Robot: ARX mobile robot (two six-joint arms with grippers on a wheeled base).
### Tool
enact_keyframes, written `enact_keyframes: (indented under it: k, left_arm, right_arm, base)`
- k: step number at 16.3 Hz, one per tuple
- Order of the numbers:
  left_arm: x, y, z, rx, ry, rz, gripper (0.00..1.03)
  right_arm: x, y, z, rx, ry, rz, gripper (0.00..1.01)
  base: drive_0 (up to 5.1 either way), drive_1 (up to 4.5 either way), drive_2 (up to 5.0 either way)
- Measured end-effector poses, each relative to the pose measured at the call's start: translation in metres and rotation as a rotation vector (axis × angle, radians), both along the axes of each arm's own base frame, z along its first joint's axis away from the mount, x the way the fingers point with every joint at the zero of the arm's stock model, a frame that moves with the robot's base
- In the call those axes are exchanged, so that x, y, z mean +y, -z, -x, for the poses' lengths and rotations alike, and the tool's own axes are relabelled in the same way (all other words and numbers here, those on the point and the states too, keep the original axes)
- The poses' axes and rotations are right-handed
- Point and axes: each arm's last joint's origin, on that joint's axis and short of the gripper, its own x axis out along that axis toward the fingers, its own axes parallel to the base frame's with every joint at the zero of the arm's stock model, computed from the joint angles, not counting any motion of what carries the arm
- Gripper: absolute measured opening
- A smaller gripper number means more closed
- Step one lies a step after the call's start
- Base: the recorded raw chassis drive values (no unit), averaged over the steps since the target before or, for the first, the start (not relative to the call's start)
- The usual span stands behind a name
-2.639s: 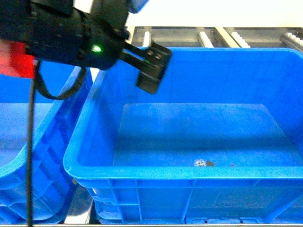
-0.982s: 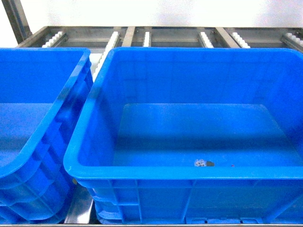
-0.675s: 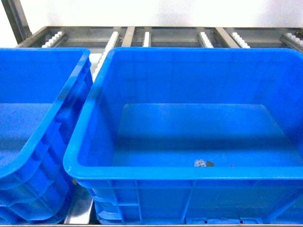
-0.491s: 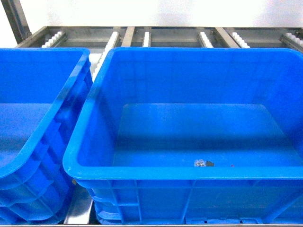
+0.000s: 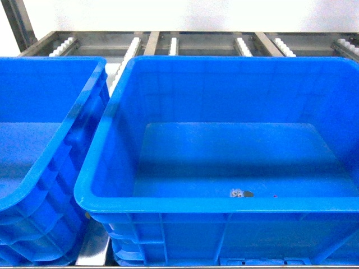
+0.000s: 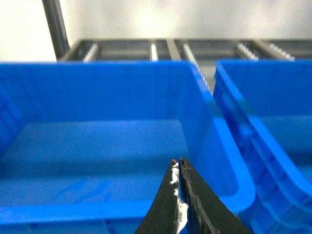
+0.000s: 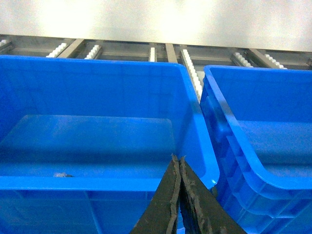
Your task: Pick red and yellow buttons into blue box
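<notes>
Two end effectors show only in their own wrist views, and both have their black fingers pressed together to a thin seam with nothing between them. The left end effector [image 6: 178, 168] points up from the bottom edge of its picture, its tips over the near right part of a blue crate; white scuffs mark the seam between its fingers. That left crate [image 6: 222, 146] has a bare floor as far as the view shows, and its right wall stands just beside the rim of the next crate. The right end effector [image 7: 178, 163] rises in the same way, its tips in front of the near right corner of the blue box [image 7: 97, 183], close to the rolled rim. On the floor of that box, near the front wall and well to the left of the fingers, lies a small pale scrap [image 7: 61, 174]; the head view shows it as a whitish and dark bit close to the front rim, too small to tell what it is. No red or yellow button can be made out in any view. Neither arm appears in the head view, where the blue box [image 5: 168, 204] fills the middle and right and the left crate sits against its left side. Behind the crates runs a metal roller rack [image 5: 151, 42] with white rollers, and a third crate [image 7: 273, 126] stands to the right of the box.
</notes>
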Motion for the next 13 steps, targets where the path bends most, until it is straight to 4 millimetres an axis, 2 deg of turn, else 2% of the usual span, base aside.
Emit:
enact_keyframes:
  k: [1, 8, 9, 10, 13]
  left_arm:
    - [0.0, -0.0058, 0.0014, -0.051, 0.0, 0.0, 0.02]
    - [0.0, -0.0024, 0.0011, -0.029, 0.0, 0.0, 0.02]
    - [0.0, -0.0024, 0.0011, -0.029, 0.0, 0.0, 0.08]
    - [0.0, -0.0024, 0.0011, -0.029, 0.0, 0.0, 0.21]
    - [0.0, -0.0024, 0.0011, -0.029, 0.0, 0.0, 0.35]
  right_arm:
    - [0.0, 0.0, 0.0, 0.0, 0.0, 0.0, 0.02]
    - [0.0001, 0.0, 0.0, 0.0, -0.002, 0.0, 0.02]
    - [0.0001, 0.0, 0.0, 0.0, -0.002, 0.0, 0.08]
    - [0.0001, 0.0, 0.0, 0.0, -0.002, 0.0, 0.21]
    - [0.0001, 0.0, 0.0, 0.0, -0.002, 0.0, 0.36]
  base:
    - [0.0, 0.0, 0.0]
    - [0.0, 0.0, 0.0]
    - [0.0, 0.0, 0.0]
    - [0.0, 0.0, 0.0]
    - [0.0, 0.0, 0.0]
